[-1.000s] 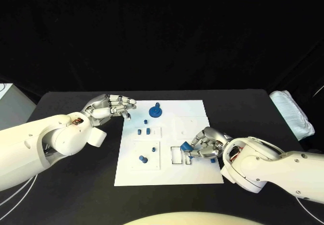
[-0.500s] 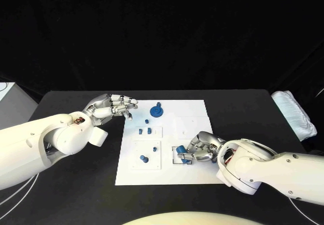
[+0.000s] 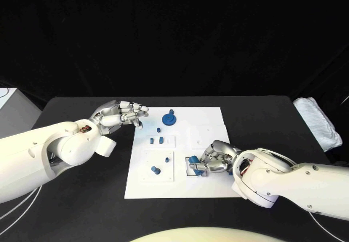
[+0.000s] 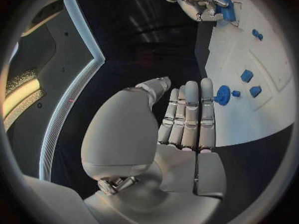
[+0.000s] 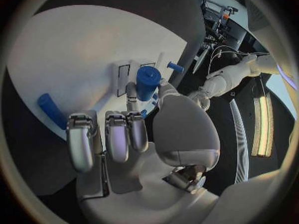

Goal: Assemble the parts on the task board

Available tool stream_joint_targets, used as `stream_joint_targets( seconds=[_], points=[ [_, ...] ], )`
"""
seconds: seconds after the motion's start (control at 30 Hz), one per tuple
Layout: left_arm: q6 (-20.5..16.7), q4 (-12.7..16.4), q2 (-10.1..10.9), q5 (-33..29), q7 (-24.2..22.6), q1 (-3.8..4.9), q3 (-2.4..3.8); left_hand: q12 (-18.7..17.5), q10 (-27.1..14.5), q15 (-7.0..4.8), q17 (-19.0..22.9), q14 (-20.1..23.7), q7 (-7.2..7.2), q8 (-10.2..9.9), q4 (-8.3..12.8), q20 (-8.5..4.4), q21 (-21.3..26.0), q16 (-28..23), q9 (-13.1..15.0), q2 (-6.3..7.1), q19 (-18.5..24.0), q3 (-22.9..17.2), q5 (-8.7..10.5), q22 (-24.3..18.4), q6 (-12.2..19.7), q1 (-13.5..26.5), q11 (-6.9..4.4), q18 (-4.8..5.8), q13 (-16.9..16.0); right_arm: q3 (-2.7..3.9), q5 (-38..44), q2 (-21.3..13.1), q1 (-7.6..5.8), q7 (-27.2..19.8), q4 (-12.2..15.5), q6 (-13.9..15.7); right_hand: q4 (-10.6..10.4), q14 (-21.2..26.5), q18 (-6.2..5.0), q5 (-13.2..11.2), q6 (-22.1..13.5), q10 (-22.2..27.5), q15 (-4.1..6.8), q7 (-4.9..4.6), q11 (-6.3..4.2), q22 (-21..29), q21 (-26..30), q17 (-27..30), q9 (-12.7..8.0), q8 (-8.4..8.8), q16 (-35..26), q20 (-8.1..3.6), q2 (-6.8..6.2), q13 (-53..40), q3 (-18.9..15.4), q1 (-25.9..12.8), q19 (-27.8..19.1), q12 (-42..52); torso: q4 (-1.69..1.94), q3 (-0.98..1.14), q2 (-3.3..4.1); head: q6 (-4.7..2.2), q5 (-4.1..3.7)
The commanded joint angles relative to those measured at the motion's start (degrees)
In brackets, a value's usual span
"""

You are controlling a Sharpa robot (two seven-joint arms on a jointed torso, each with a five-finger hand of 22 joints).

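Robot hands work over the white task board [image 3: 209, 186] at the centre of a black table [image 3: 269, 108]. The right hand [image 3: 217, 158], reaching in over the board's near right part, grips a blue cylindrical part [image 5: 147, 83] between thumb and fingers; the right wrist view shows that part upright, held just above a pair of black-outlined rectangular slots [image 5: 123, 78] in the board. In the head view the same part [image 3: 197, 167] is mostly in sight, with a finger across it, but whether it touches the board cannot be told.

The left hand [image 3: 118, 115] hovers at the board's far left corner with nothing in it, its fingers straight and lying close together, as the left wrist view [image 4: 181, 127] makes plain.

Other blue parts sit on the board. A round, gear-like piece with a small knob [image 3: 169, 119] lies near the far edge, just beside the left hand's fingertips. Two small blocks [image 3: 155, 141] sit near the middle of the left side, with another small piece [image 3: 159, 131] just beyond them. Nearer the robot, a short peg [image 3: 154, 171] and a smaller peg [image 3: 166, 160] stand on a raised square panel. In the right wrist view, a blue bar [image 5: 51, 111] lies at the board's edge, beside the right hand's fingers.

A folded white cloth [image 3: 317, 122] rests at the table's right edge.
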State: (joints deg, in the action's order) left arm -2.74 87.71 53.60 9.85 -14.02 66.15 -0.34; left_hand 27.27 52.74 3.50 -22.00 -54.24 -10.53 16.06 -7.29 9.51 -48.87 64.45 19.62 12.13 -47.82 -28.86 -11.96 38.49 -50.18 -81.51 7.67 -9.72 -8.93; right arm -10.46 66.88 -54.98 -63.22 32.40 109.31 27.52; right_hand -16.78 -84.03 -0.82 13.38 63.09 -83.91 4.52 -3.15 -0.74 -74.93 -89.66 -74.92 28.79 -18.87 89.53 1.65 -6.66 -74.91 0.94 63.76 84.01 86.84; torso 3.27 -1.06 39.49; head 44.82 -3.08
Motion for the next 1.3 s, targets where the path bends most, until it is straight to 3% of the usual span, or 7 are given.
stream_joint_targets(
  seconds=[0.03,0.07,0.23,0.43,0.83,1.1,1.3],
  points=[
    [0.9,0.2,0.0,-0.4,-0.1,0.0,0.03,-0.3,-0.4,0.28,-0.1,-0.2,-0.34,0.3,-0.3,-0.02,0.2,-0.3,-0.1,-0.21,-0.4,0.1,-0.13,-0.1,0.2,0.4,-0.07,-0.78,0.1,0.03,2.5,0.2,0.05,0.3,-0.2,-0.1,-0.2,-5.7,0.82,-5.5,-0.5,-4.4,0.16,0.0,-0.28,-15.1,-0.3,-13.9,0.1,-0.6,0.1,-0.23,0.2,-12.5,-2.7,-2.3,6.0,-0.3,0.02,-0.02,-0.05,0.0,0.0],
    [1.0,0.2,0.0,-0.4,-0.1,0.0,0.03,-0.3,-0.4,0.28,-0.1,-0.2,-0.34,0.3,-0.3,-0.02,0.2,-0.3,-0.1,-0.21,-0.4,0.1,-0.13,-0.1,0.2,0.4,-0.07,-0.78,0.1,0.03,2.8,0.3,0.05,0.4,-0.3,-0.2,-0.2,-5.7,0.82,-9.7,-0.6,-4.4,0.11,-0.03,-0.27,-15.1,-0.3,-13.9,0.2,-0.8,0.1,-0.25,-0.47,-12.5,-6.0,-5.1,6.0,-0.3,0.03,-0.01,-0.04,0.01,0.03],
    [1.0,0.3,0.0,-0.4,0.1,0.01,0.03,-0.3,-0.4,0.29,-0.1,-0.2,-0.34,0.3,-0.4,-0.02,0.2,-0.3,-0.1,-0.32,-0.4,0.1,-0.15,-0.1,0.2,0.4,-0.07,-0.78,0.1,0.07,3.7,0.5,0.04,0.5,-0.6,-0.5,-0.4,-5.7,0.82,-10.5,-1.1,-4.2,0.1,-0.08,-0.25,-15.1,-0.3,-13.8,0.5,-1.15,0.0,-0.26,-4.04,-12.4,-10.7,-9.3,6.0,-0.7,0.04,-0.04,-0.06,0.05,-0.01],
    [1.0,0.3,0.1,-0.4,0.1,0.01,0.03,-0.3,-0.4,0.29,-0.1,-0.2,-0.34,0.3,-0.4,-0.02,0.2,-0.3,-0.1,-0.32,-0.4,0.1,-0.15,-0.1,0.2,0.4,-0.07,-0.78,0.1,0.08,5.2,0.4,0.03,0.8,-0.8,-1.2,-0.4,-5.7,0.82,-10.4,-1.3,-4.0,0.09,-0.11,-0.23,-15.1,-0.3,-13.8,0.6,-1.21,0.0,-0.27,-4.78,-12.1,-11.3,-10.1,6.0,-1.2,0.03,-0.03,-0.11,0.03,0.03],
    [1.0,0.2,0.1,-0.4,0.2,0.01,0.03,-0.3,-0.4,0.29,-0.1,-0.2,-0.34,0.3,-0.4,-0.02,0.2,-0.3,-0.1,-0.32,-0.4,0.1,-0.15,-0.1,0.2,0.4,-0.07,-0.78,0.1,0.09,6.0,-0.9,0.03,-2.7,0.4,-1.8,0.1,-5.8,0.82,-8.3,-1.4,-4.3,0.02,-0.06,-0.23,-15.1,-0.3,-14.1,0.8,-2.12,0.1,-0.11,0.61,-12.5,-7.8,1.9,6.0,-0.9,-0.01,0.05,-0.08,-0.14,0.25],
    [0.8,0.0,0.1,-0.4,0.3,0.01,0.03,-0.3,-0.4,0.28,-0.1,-0.2,-0.32,0.4,-0.5,-0.01,0.3,-0.3,-0.1,-0.42,-0.5,0.0,-0.16,-0.2,0.2,0.4,-0.08,-0.79,0.1,0.09,3.5,-2.7,0.04,-4.7,2.1,-2.7,0.0,-5.8,0.82,-5.8,-1.1,-4.5,0.2,0.14,-0.42,-15.1,-0.3,-14.5,0.8,-2.55,0.2,-0.28,2.68,-12.9,-8.2,2.0,6.0,-0.4,-0.09,0.03,-0.07,-0.21,0.29],
    [0.8,-0.2,0.0,-0.4,0.4,0.01,0.03,-0.3,-0.3,0.28,-0.1,-0.2,-0.32,0.4,-0.5,-0.01,0.4,-0.3,-0.1,-0.48,-0.5,0.0,-0.16,-0.2,0.1,0.4,-0.08,-0.79,0.1,0.08,1.7,-3.0,0.04,-5.3,2.6,-4.1,0.0,-5.8,0.82,-5.5,-1.1,-4.5,0.21,0.15,-0.43,-15.1,-0.3,-14.5,0.8,-2.59,0.3,-0.29,2.95,-12.9,-8.5,1.6,6.0,-0.4,-0.07,0.08,-0.04,-0.25,0.18]
  ],
)
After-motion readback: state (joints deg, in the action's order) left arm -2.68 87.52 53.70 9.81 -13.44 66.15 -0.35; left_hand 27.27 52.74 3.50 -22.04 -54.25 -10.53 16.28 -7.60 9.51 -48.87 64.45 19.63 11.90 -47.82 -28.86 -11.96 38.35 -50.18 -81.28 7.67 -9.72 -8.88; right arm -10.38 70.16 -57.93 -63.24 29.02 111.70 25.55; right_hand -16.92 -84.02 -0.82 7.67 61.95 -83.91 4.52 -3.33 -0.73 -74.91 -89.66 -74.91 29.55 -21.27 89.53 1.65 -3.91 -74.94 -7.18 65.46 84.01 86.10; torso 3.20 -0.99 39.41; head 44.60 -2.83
